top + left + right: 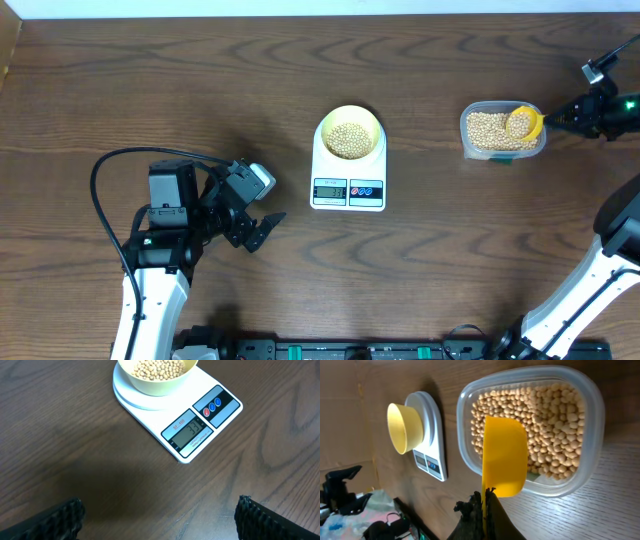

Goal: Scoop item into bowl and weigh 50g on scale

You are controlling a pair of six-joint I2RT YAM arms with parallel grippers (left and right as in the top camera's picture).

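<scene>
Right gripper (484,499) pressed tight on the thin handle of a bright yellow scoop (504,457), straight out ahead of its fingers. Scoop cup over the beans in a clear plastic tub (597,420), a rounded rectangle with a glossy rim. Inside, just beyond the fingertips, a thick bed of small round tan beans (545,420). From overhead, seemingly a few in the cup too.

Well off to the left of that grip in the wrist view, a flat white scale (347,190) with a pale yellow bowl (155,387) upright on its round platform. Beans heaped in there as well, matte and pea-like.

Left gripper (264,230) spread wide, pinching nothing, well above the dark wood-grain table (150,90). Ahead of its ribbed black fingers (55,520), the scale's front: grey display (190,434) reading what looks like 33, small coloured buttons (213,406) beside it. A stretch of table between those fingers and the scale.
</scene>
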